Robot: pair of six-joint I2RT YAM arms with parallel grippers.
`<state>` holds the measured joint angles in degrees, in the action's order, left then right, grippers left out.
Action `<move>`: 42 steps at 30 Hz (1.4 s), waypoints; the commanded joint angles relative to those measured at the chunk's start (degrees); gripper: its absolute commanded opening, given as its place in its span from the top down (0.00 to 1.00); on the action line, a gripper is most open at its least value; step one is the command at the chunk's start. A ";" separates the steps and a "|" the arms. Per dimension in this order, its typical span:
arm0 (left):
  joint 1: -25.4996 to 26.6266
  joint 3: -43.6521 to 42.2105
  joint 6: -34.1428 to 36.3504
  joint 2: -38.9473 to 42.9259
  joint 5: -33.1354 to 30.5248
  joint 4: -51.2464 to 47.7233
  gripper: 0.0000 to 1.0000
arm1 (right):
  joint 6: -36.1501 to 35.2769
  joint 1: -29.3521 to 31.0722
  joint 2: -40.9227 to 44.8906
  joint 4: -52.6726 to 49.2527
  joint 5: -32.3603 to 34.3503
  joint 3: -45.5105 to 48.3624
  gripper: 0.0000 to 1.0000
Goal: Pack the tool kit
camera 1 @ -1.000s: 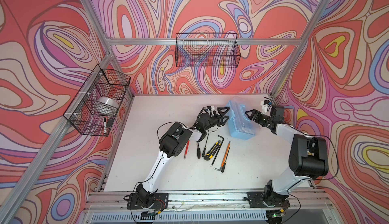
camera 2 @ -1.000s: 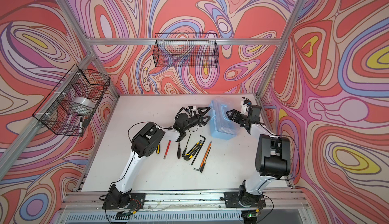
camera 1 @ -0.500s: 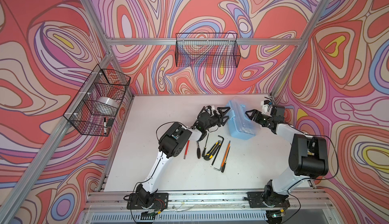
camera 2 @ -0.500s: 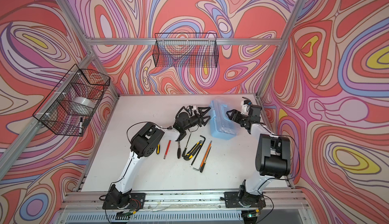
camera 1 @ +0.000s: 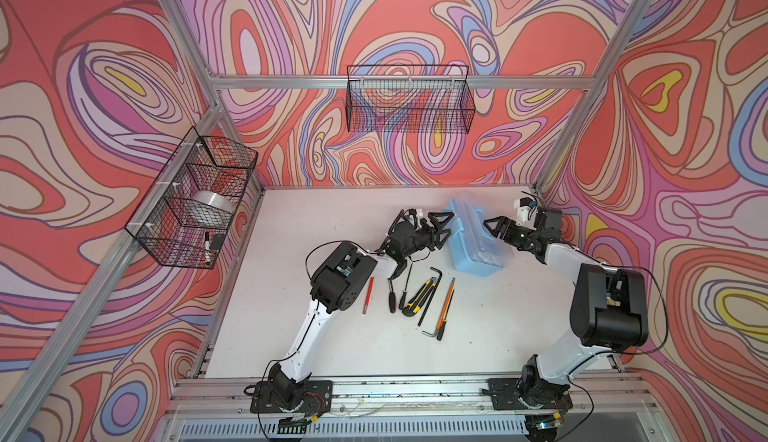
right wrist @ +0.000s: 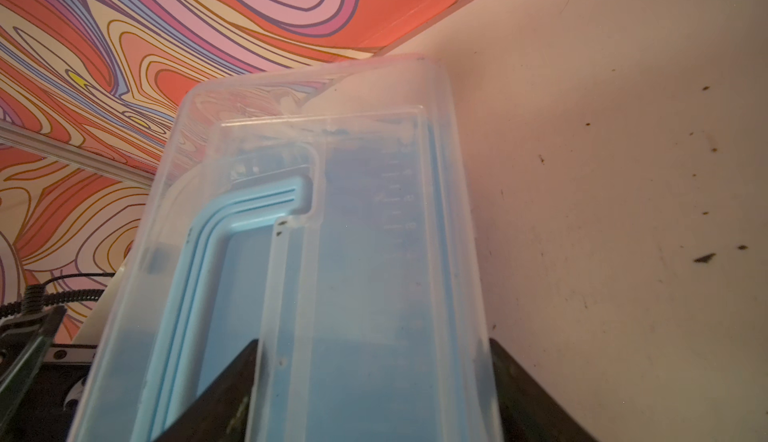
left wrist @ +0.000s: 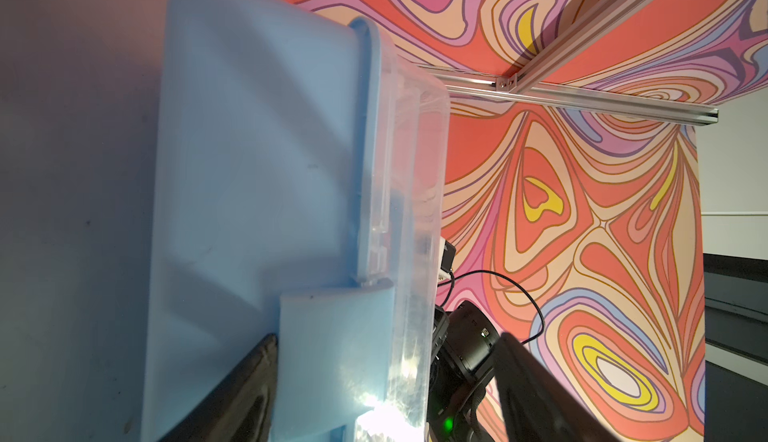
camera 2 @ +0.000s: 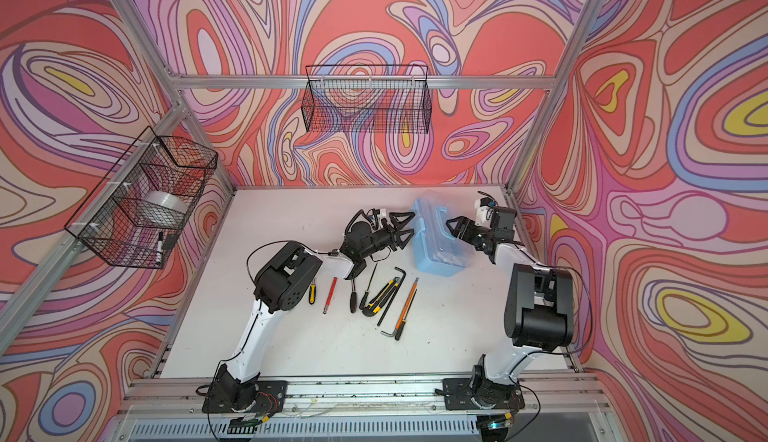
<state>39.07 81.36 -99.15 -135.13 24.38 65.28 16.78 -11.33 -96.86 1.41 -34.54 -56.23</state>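
Left wrist, case (left wrist: pixel 249 149) between gripper (left wrist: pixel 386 336) jaws (spread)

A black wire basket (camera 1: pixel 409 99) hangs well beyond the left gripper (camera 1: pixel 446 225). A second basket (camera 1: pixel 195 199), far to that gripper's left, holds a tape roll (camera 1: pixel 212 207) and a marker (camera 1: pixel 206 248).

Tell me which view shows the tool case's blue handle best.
Right wrist view: the handle lies flat against the clear lid, close up, ridges visible. In both top views it is a tiny blue bump on the case. The left wrist view shows only the case's side, no handle.
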 commanded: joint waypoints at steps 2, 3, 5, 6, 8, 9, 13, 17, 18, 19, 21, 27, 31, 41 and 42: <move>1.80 3.29 -0.42 8.04 2.68 13.19 0.21 | -4.73 0.60 -5.86 -13.90 7.39 3.05 0.48; 1.80 3.42 -0.56 7.93 2.60 13.19 0.22 | -4.76 0.56 -6.03 -13.98 7.47 2.97 0.48; 1.80 3.54 -0.69 7.95 2.57 13.27 0.25 | -4.78 0.55 -6.13 -14.20 7.79 2.87 0.48; 1.80 3.51 -0.61 8.04 2.53 13.28 0.25 | -4.90 0.47 -6.23 -14.24 7.86 2.74 0.48; 1.81 3.37 -0.43 8.29 2.55 13.29 0.25 | -4.91 0.52 -6.27 -14.33 7.91 2.75 0.48; 1.80 3.16 -0.43 8.39 2.41 13.23 0.25 | -4.91 0.44 -6.30 -14.39 7.99 2.76 0.48; 1.80 2.66 -0.52 8.74 2.07 13.25 0.25 | -4.92 0.23 -6.53 -14.66 8.49 2.72 0.49; 1.81 2.40 -0.08 9.22 2.12 13.30 0.26 | -4.91 0.04 -6.67 -14.67 8.68 2.74 0.49; 1.82 2.33 -0.07 9.35 2.07 13.30 0.26 | -4.82 -0.04 -6.68 -14.70 8.77 2.71 0.49; 1.81 2.22 0.00 9.43 1.98 13.31 0.26 | -4.82 -0.01 -6.76 -14.72 8.71 2.75 0.49; 1.81 2.22 0.17 9.67 2.06 13.38 0.27 | -4.76 -0.13 -6.74 -14.68 8.71 2.77 0.49; 1.81 1.54 0.45 10.32 1.85 13.38 0.27 | -4.73 -0.28 -6.65 -14.86 8.88 2.61 0.50; 1.83 0.86 0.27 10.58 1.50 13.35 0.27 | -4.65 -0.52 -6.60 -14.94 8.97 2.54 0.50; 1.80 -3.03 -0.25 10.73 -0.35 13.24 0.23 | -4.47 -0.52 -6.48 -14.95 8.97 2.17 0.50; 1.76 -3.71 -0.33 10.75 -0.81 13.24 0.22 | -4.47 -0.53 -6.39 -14.95 8.97 2.05 0.50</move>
<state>39.81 78.24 -98.26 -130.02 23.29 67.24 16.69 -12.12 -98.41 0.43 -37.08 -57.67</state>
